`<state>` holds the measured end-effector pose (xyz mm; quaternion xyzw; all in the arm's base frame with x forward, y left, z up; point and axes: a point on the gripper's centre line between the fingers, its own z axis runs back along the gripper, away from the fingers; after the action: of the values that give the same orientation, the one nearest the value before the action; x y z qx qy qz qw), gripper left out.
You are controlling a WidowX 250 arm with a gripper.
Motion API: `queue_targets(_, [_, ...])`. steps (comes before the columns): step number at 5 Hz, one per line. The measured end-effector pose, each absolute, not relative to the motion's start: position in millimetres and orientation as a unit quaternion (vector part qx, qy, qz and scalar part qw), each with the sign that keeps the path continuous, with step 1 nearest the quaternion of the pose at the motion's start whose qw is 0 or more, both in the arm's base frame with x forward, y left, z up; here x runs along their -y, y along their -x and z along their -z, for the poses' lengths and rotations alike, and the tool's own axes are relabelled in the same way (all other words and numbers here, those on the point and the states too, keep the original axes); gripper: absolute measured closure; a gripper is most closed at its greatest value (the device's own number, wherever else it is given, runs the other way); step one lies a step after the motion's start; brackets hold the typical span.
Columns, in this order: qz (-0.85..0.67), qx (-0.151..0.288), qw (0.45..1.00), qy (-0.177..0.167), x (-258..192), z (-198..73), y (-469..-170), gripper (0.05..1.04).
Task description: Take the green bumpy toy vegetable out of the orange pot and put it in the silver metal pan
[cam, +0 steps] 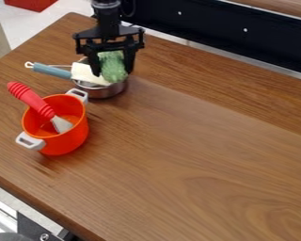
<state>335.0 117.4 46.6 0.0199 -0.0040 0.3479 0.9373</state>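
Observation:
The black gripper (113, 68) hangs at the upper left over a small steel pan (107, 91). Its fingers stand on either side of a fuzzy green thing (113, 66), which is at the pan's opening; whether they press on it I cannot tell. Beside the green thing, a spatula with a white blade (89, 74) and a blue-grey handle (51, 71) lies across the pan's rim, handle pointing left. Nearer the camera stands an orange pot (70, 140) with two pale handles. A red-handled utensil (31, 98) leans in it, its pale metal end inside.
The wooden table (197, 155) has its left front edge running diagonally down toward the bottom. A dark panel (209, 28) borders its far side. Metal and black equipment (36, 228) stands beyond the edge at the lower left.

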Motion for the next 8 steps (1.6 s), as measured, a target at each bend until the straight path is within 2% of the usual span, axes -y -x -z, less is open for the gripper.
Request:
queue_targets(1, [-0.346,-0.002,0.938,-0.02,-116,-47,-334,0.206])
queue_targets(2, [-0.346,0.0,0.938,-0.016,-117,-53,-337,0.082])
queue_targets(4, [-0.34,-0.008,0.94,0.005,-121,-52,-333,0.083])
queue_targets(6, [-0.241,0.036,0.97,0.009,-108,-62,-319,0.083])
queue_targets(8, [-0.136,0.079,0.987,0.038,-72,-75,-299,0.083])
